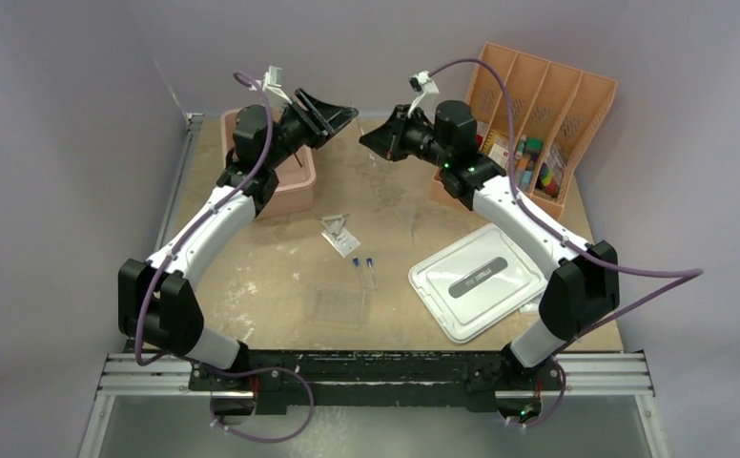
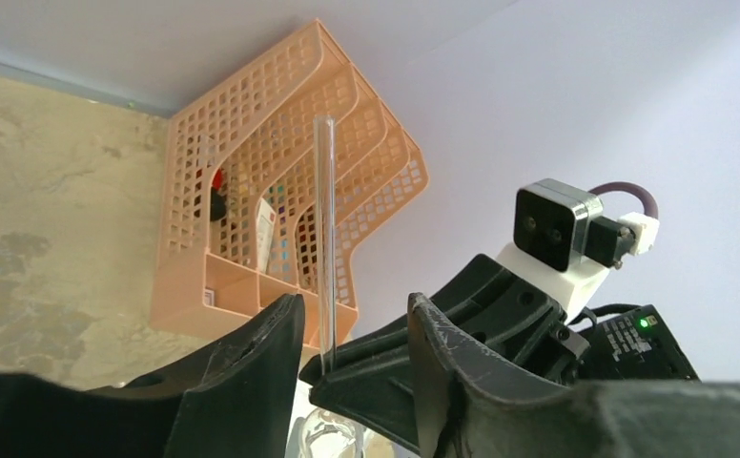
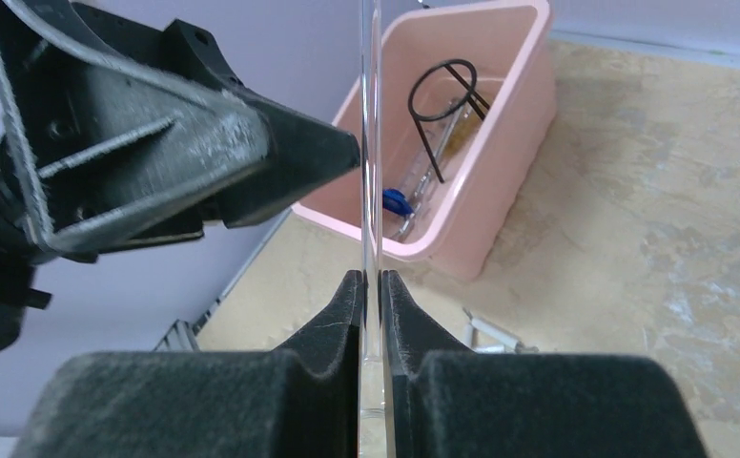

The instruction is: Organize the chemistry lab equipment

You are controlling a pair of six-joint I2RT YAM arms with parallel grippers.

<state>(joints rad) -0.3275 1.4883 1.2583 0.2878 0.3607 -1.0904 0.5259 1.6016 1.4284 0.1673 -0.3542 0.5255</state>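
A thin clear glass rod (image 3: 371,143) stands upright, and my right gripper (image 3: 371,281) is shut on its lower part. Both grippers hover above the back middle of the table, tips facing each other: left gripper (image 1: 345,114), right gripper (image 1: 370,143). In the left wrist view the rod (image 2: 325,239) rises between the open fingers of my left gripper (image 2: 352,320), close to the left finger (image 2: 252,372) and not pinched. The pink bin (image 3: 500,191) holds a black wire ring (image 3: 442,91) and a blue-ended item (image 3: 395,202).
On the table lie a clear plastic tray (image 1: 338,303), two blue-capped tubes (image 1: 362,262), a wire triangle on a small packet (image 1: 338,231) and a white lid (image 1: 481,280). The pink bin (image 1: 295,181) is back left, an orange slotted organiser (image 1: 538,124) back right.
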